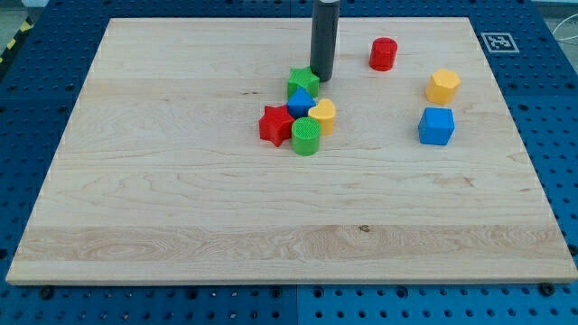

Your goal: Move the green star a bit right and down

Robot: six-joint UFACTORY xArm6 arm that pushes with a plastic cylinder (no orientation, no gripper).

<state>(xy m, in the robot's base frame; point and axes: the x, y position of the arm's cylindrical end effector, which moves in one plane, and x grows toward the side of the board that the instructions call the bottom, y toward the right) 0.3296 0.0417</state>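
Camera view: rod's tip (322, 79) w/o jaws touches light, slippery green plastic star (302, 83) at upper-right; push from upper-left.

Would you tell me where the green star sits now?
The green star tops the central cluster, touching the blue block below it, with my tip at its right.

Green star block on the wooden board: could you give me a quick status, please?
My tip at the green star's upper right edge. Star still in cluster. Blue block and yellow heart crowd its lower-right path.
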